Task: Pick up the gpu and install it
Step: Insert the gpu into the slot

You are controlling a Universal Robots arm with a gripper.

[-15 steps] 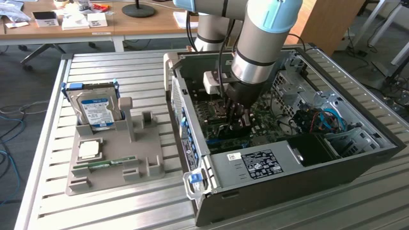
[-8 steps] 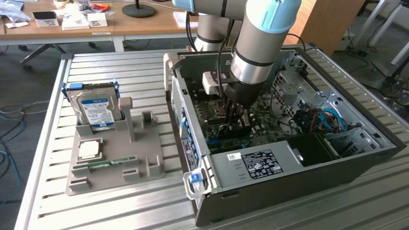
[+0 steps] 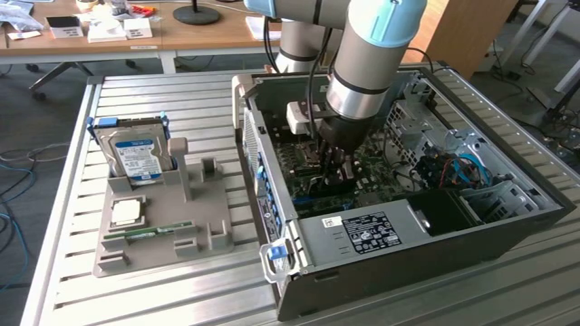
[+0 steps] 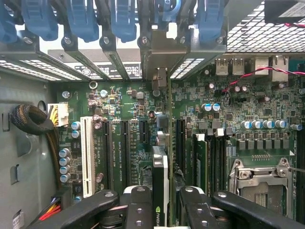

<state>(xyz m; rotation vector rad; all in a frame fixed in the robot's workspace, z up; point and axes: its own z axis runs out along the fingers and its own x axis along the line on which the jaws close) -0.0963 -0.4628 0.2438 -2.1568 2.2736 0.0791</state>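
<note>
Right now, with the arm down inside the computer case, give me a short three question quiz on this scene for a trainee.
1. True or false: the graphics card is lying on the grey holder outside the computer case.
2. Multiple choice: what stands upright in the grey holder? A) a hard drive B) a power supply C) a fan
3. Fill in: the gripper holds the card edge-on above the green ____.

Key
1. False. The card is between the jaws, inside the case.
2. A, the hard drive with the blue and white label.
3. motherboard.
</note>
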